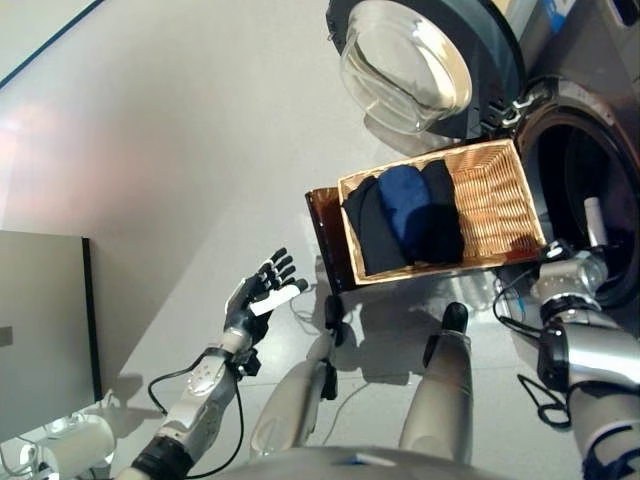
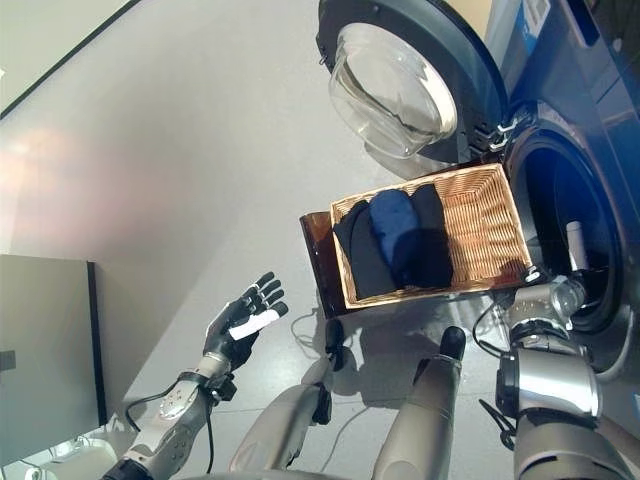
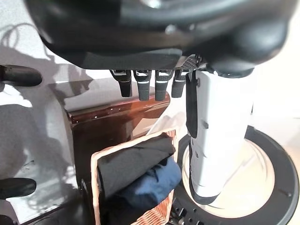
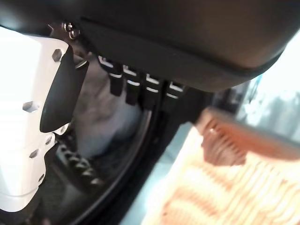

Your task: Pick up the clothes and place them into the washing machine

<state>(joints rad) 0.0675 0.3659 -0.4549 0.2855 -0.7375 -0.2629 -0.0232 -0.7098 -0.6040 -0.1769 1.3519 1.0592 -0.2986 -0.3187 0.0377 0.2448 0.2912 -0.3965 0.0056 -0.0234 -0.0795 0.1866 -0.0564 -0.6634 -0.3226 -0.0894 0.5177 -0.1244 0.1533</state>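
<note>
A wicker basket (image 1: 495, 205) stands before the washing machine, with folded clothes in its left half: a black piece (image 1: 372, 235), a blue one (image 1: 403, 203) and another black one (image 1: 442, 215). The washing machine's drum (image 1: 575, 170) gapes at the right, and its glass door (image 1: 405, 60) is swung wide. My right hand (image 1: 592, 228) reaches into the drum mouth with straight fingers (image 4: 133, 86) and holds nothing. Something pale (image 4: 101, 117) lies inside the drum past them. My left hand (image 1: 260, 295) hovers over the floor left of the basket, open and empty.
The basket rests on a dark brown stand (image 1: 325, 230). A grey cabinet (image 1: 40, 330) stands at the left edge. Pale floor stretches between the cabinet and the basket.
</note>
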